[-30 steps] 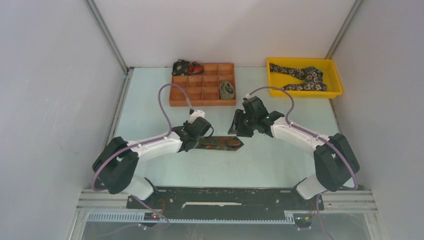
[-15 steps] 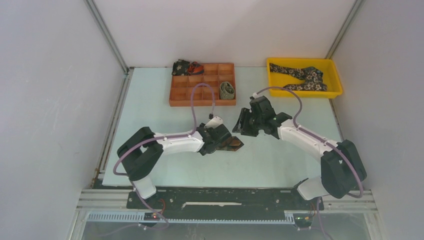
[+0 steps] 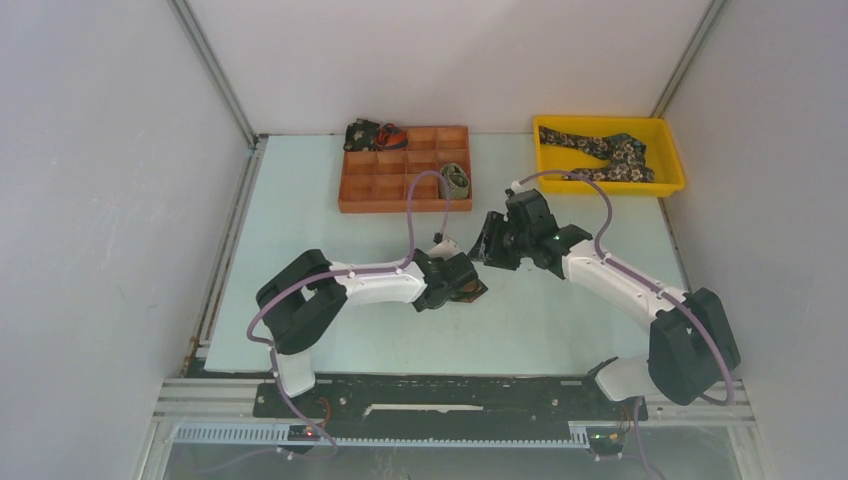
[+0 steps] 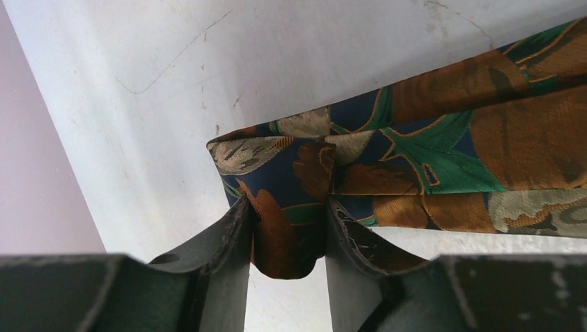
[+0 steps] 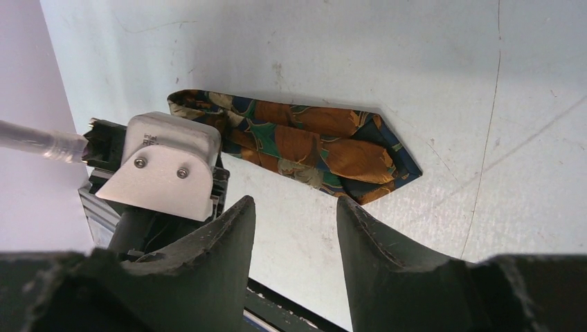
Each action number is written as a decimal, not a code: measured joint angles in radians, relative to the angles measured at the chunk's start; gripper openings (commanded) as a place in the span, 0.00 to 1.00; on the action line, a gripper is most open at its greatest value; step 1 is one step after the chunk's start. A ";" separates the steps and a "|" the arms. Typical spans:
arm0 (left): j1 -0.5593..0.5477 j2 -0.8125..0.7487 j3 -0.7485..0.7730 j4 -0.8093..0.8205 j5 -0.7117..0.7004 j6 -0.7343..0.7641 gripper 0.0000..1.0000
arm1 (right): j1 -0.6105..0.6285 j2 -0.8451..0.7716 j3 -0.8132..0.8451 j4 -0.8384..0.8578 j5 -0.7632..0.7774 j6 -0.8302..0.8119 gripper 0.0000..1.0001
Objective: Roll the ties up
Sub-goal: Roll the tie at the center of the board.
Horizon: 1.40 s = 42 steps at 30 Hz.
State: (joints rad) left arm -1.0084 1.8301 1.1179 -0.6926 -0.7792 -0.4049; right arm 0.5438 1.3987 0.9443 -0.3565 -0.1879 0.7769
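The left tool (image 4: 287,232) pinches the folded end of a tie (image 4: 429,152) patterned in rust, green and navy, and the fabric bulges down between its fingers (image 4: 232,242). The rest of this tie lies flat on the pale worktop (image 3: 300,230), doubled over itself, near the middle and in front of both arms. The right tool (image 5: 294,232) hangs well above the worktop beside the tie's pointed end. Its jaws are spread and nothing is between them.

At the far side stands a wooden organiser tray (image 3: 400,207) with a rolled tie (image 3: 455,180) in one right-hand compartment. A dark bundle (image 3: 368,133) at the tray's far-left corner may be another rolled tie, though it is too small to tell. A yellow bin (image 3: 610,188) at the far right holds a loose floral tie (image 3: 605,150).
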 measured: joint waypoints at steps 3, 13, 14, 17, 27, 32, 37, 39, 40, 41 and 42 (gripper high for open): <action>-0.004 0.000 0.008 -0.005 0.028 0.003 0.49 | -0.003 -0.005 0.000 0.000 0.000 0.000 0.50; -0.013 -0.025 0.018 0.019 0.143 0.003 0.53 | -0.005 -0.009 0.000 0.000 -0.006 0.000 0.51; -0.013 -0.029 0.018 0.022 0.153 0.003 0.54 | -0.005 -0.009 0.000 0.001 -0.008 0.001 0.51; -0.013 -0.041 0.018 0.029 0.182 -0.002 0.55 | -0.005 -0.009 0.000 0.002 -0.011 0.001 0.51; 0.020 -0.198 0.009 0.032 0.261 -0.021 0.61 | 0.004 -0.008 0.000 0.037 -0.019 0.002 0.52; 0.064 -0.338 -0.014 0.035 0.283 -0.022 0.61 | 0.041 0.007 0.000 0.067 -0.022 0.007 0.55; 0.142 -0.498 -0.118 0.075 0.332 -0.021 0.63 | 0.099 0.071 0.011 0.090 -0.029 0.008 0.60; 0.194 -0.581 -0.195 0.114 0.357 -0.020 0.65 | 0.123 0.100 0.024 0.100 -0.032 0.008 0.61; 0.217 -0.621 -0.233 0.136 0.369 -0.019 0.65 | 0.138 0.118 0.035 0.106 -0.034 0.008 0.61; 0.236 -0.654 -0.267 0.160 0.382 -0.019 0.65 | 0.151 0.132 0.046 0.111 -0.036 0.008 0.61; 0.264 -0.702 -0.317 0.192 0.402 -0.015 0.65 | 0.164 0.148 0.057 0.117 -0.037 0.008 0.61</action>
State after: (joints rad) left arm -0.7444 1.1278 0.8013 -0.5003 -0.3767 -0.4198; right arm 0.7082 1.5463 1.0012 -0.2398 -0.2249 0.7849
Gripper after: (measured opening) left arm 0.647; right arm 0.607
